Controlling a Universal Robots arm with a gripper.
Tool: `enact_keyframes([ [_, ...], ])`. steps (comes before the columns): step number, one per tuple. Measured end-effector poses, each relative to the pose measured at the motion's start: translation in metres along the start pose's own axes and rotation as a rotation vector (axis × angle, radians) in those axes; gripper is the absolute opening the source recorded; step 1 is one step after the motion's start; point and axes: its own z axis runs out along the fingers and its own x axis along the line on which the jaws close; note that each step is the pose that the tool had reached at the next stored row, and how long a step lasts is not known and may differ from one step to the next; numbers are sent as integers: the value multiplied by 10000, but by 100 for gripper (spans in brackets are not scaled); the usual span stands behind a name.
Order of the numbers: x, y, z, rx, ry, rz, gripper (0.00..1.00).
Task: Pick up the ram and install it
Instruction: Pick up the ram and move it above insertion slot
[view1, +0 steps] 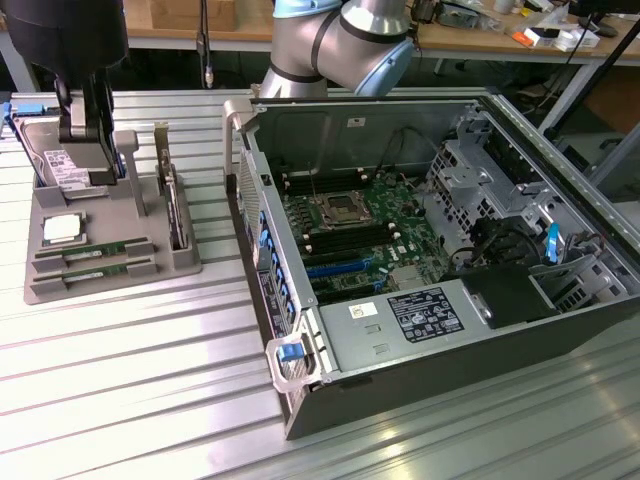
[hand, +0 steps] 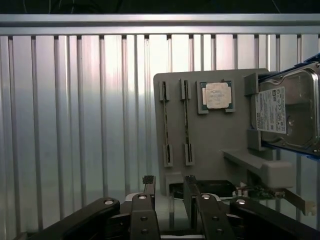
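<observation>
Hovering spread and empty over the gray holder (hand: 215, 145), the fingers (hand: 149, 192) could pinch both thin ram sticks (view1: 100, 252), slotted side by side at nine o'clock from the computer case (view1: 400, 390), if they drop off-centre.

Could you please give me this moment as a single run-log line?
gripper: open, empty, above gray holder | ram: in holder slots, not picked | computer case: open

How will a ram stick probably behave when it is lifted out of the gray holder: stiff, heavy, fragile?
The ram stick is a thin, narrow board, so probably light and fairly stiff. It stands on edge in end slots of the gray holder, so a tilted pull might jam it. Being so thin, it may crack if bent.
</observation>
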Motion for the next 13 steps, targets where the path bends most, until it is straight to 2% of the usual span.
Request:
enact_keyframes([
  [13, 3, -5, 119, 0, -6, -2, 36],
])
